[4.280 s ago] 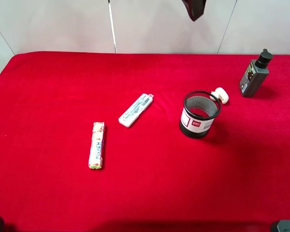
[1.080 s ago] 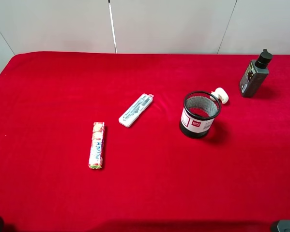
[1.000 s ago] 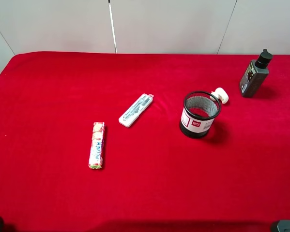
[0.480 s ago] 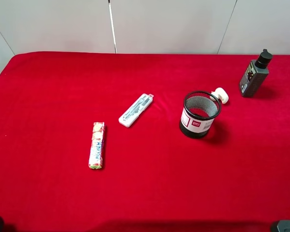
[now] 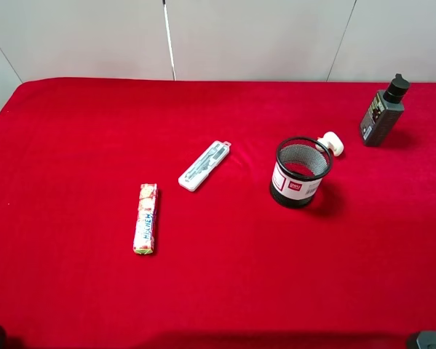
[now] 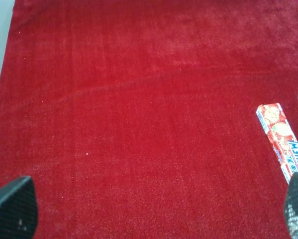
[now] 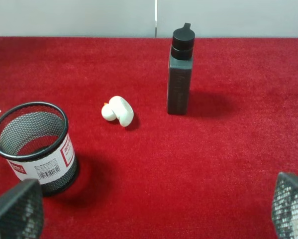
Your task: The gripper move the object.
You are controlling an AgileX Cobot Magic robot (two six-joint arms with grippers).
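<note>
Cream-white rounded plastic object (image 5: 333, 143) lies on the red cloth (image 5: 225, 276) right of centre, just behind the black mesh cup (image 5: 300, 172). Both grippers (image 6: 153, 211) (image 7: 153, 209) hover with fingers spread apart, holding nothing.

A plain deep-red felt tablecloth (image 5: 72, 145) covers everything. The small rounded plastic piece (image 7: 118, 110) is cream-white. The round black wire-mesh cup (image 5: 300, 171) wears a white label with red patches. At its 2 o'clock, the rectangular bottle (image 5: 382, 113) is dark grey, black-capped. The long candy stick (image 5: 145, 218) shows red-and-white strawberry print.
</note>
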